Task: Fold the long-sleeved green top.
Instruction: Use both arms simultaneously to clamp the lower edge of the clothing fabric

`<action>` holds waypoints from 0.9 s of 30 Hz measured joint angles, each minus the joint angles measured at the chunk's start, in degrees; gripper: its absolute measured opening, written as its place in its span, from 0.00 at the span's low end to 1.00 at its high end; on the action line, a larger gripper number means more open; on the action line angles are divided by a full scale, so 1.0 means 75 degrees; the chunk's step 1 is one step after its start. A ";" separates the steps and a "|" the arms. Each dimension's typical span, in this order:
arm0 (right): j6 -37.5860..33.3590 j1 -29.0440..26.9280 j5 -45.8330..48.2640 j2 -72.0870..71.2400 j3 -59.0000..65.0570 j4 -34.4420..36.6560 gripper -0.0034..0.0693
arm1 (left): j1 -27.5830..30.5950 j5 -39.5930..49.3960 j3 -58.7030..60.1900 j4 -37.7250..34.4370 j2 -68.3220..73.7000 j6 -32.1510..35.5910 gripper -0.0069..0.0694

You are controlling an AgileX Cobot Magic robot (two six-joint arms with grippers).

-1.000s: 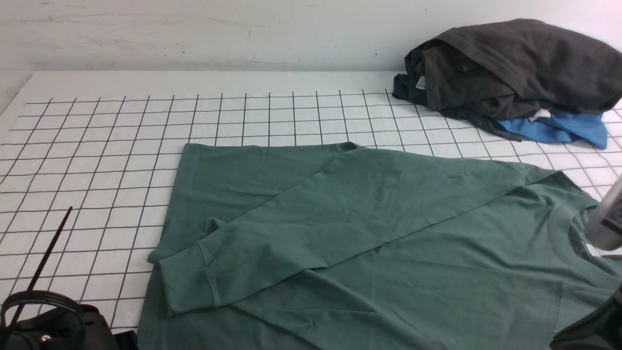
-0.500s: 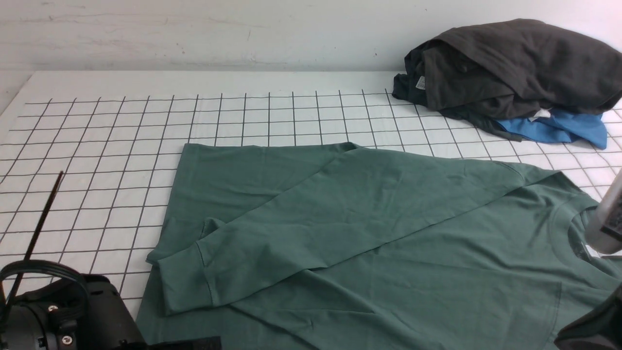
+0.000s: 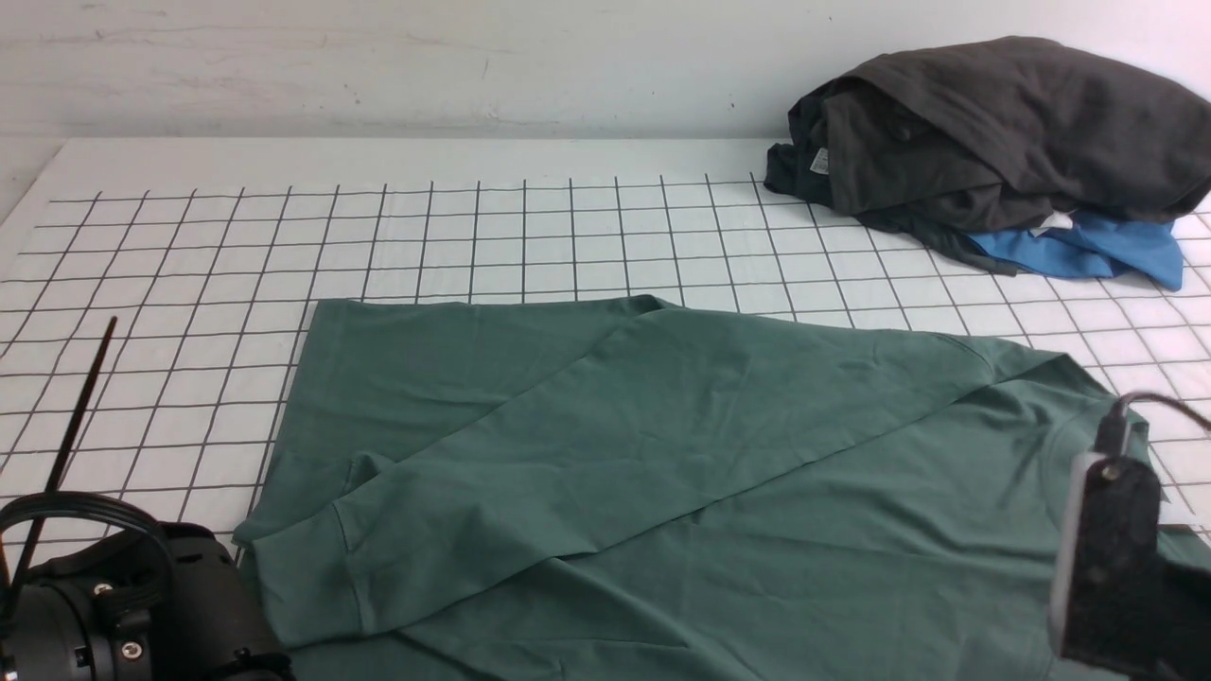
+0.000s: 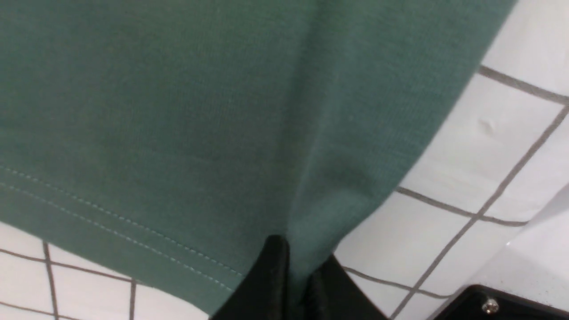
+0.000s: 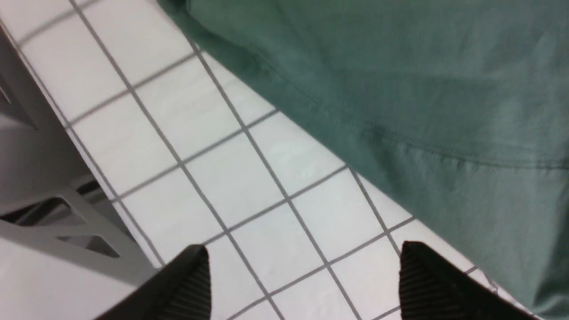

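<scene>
**Left hand pinched on the hem, right hand open beside the cloth**

The large dull dark-green cotton jersey long-sleeved top [image 3: 719, 492] lies spread flat across the near half of the white, black-gridded bench [image 3: 473, 227]. Its hem end is toward my left arm and its neck end toward my right. One long sleeve [image 3: 605, 435] is laid slantwise over the body, with its ribbed cuff [image 3: 298, 577] close to the hem. I take that as the first fold already made, so the body fold is what remains.

In the left wrist view my left hand [image 4: 295, 266] is closed on a corner of the cloth, just beside the double row of hem stitching [image 4: 111, 218]. A ridge of fabric runs away from the pinch, so I judge the grip to be under some tension. That makes sense as a hold for lifting the hem over.

My right hand [image 5: 306, 284] is spread wide and holds nothing. It hangs over bare grid, just beside a seamed edge of the top, though I cannot tell which part. It probably needs its own pinch there, so that both ends lift together.

The crumpled dark grey garment [image 3: 993, 132] and the bright blue garment [image 3: 1088, 251] under it sit at the far right corner, well apart from the top.
</scene>
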 joint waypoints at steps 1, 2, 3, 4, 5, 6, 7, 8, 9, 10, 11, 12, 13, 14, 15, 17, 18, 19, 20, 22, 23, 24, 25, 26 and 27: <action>0.0016 0.0000 -0.0211 0.0119 0.0145 -0.0123 0.83 | 0.0000 -0.0029 0.0000 -0.0007 0.0000 0.0000 0.09; 0.0016 0.0000 -0.0259 0.0145 0.0173 -0.0190 0.83 | 0.0000 -0.0036 0.0000 -0.0007 0.0000 0.0000 0.09; 0.0043 0.0000 -0.0665 0.0324 0.0392 -0.0316 0.86 | 0.0000 -0.0079 0.0000 -0.0007 0.0000 0.0000 0.09; 0.0049 0.0000 -0.0820 0.0425 0.0468 -0.0409 0.86 | 0.0000 -0.0132 0.0000 -0.0007 0.0000 0.0000 0.09; 0.0052 0.0000 -0.1174 0.0561 0.0641 -0.0570 0.86 | 0.0000 -0.0186 0.0000 -0.0007 0.0000 0.0000 0.09; 0.0052 0.0000 -0.1376 0.0667 0.0736 -0.0722 0.86 | 0.0000 -0.0202 0.0000 -0.0007 0.0000 0.0000 0.09; 0.0052 0.0000 -0.1627 0.0770 0.0851 -0.0907 0.86 | 0.0000 -0.0221 0.0000 -0.0014 0.0000 0.0000 0.09; 0.0060 0.0000 -0.1897 0.0883 0.0965 -0.1107 0.85 | 0.0000 -0.0221 0.0000 -0.0024 0.0000 0.0000 0.09; 0.0059 0.0000 -0.2125 0.0980 0.1052 -0.1277 0.84 | 0.0000 -0.0230 0.0000 -0.0030 0.0000 0.0000 0.09; 0.0068 0.0000 -0.2405 0.1085 0.1135 -0.1459 0.83 | 0.0000 -0.0236 0.0000 -0.0040 0.0000 0.0000 0.09; 0.0068 0.0000 -0.2616 0.1233 0.1229 -0.1690 0.82 | 0.0000 -0.0236 0.0000 -0.0064 0.0000 0.0000 0.09; 0.0077 0.0000 -0.2843 0.1405 0.1309 -0.1921 0.81 | 0.0000 -0.0236 0.0000 -0.0097 0.0000 0.0000 0.09; 0.0104 0.0000 -0.2997 0.1559 0.1355 -0.2099 0.80 | 0.0000 -0.0236 0.0000 -0.0127 0.0000 0.0000 0.09; 0.0165 0.0000 -0.3135 0.1769 0.1386 -0.2310 0.79 | 0.0000 -0.0236 0.0000 -0.0157 0.0000 0.0000 0.09; 0.0264 0.0000 -0.3294 0.2021 0.1414 -0.2555 0.78 | 0.0000 -0.0238 0.0000 -0.0165 0.0000 0.0000 0.09; 0.0461 0.0000 -0.3514 0.2383 0.1422 -0.2898 0.77 | 0.0000 -0.0245 0.0000 -0.0165 0.0000 0.0000 0.09; 0.0548 0.0000 -0.3653 0.2566 0.1422 -0.3032 0.76 | 0.0000 -0.0245 0.0000 -0.0165 0.0000 0.0000 0.09; 0.0683 0.0000 -0.3797 0.2737 0.1422 -0.3209 0.75 | 0.0000 -0.0245 0.0000 -0.0174 0.0000 0.0000 0.09; 0.0702 0.0000 -0.3833 0.2769 0.1422 -0.3234 0.75 | 0.0000 -0.0245 0.0000 -0.0173 0.0000 0.0000 0.09; 0.0810 0.0000 -0.3782 0.3033 0.1343 -0.3383 0.73 | 0.0000 -0.0261 0.0000 -0.0173 0.0000 0.0000 0.09; 0.0810 0.0000 -0.3782 0.3042 0.1334 -0.3392 0.73 | 0.0000 -0.0261 0.0000 -0.0173 0.0000 0.0000 0.09; 0.0836 0.0000 -0.3782 0.3100 0.1310 -0.3460 0.71 | 0.0000 -0.0269 0.0000 -0.0173 0.0000 0.0000 0.09; 0.0867 0.0000 -0.3802 0.3110 0.1294 -0.3483 0.69 | 0.0000 -0.0269 0.0000 -0.0173 0.0000 0.0000 0.09; 0.0881 0.0000 -0.3820 0.3117 0.1295 -0.3514 0.67 | 0.0000 -0.0269 0.0000 -0.0173 0.0000 0.0000 0.09; 0.0907 0.0000 -0.3837 0.3117 0.1295 -0.3521 0.65 | 0.0000 -0.0269 0.0000 -0.0173 0.0000 0.0000 0.09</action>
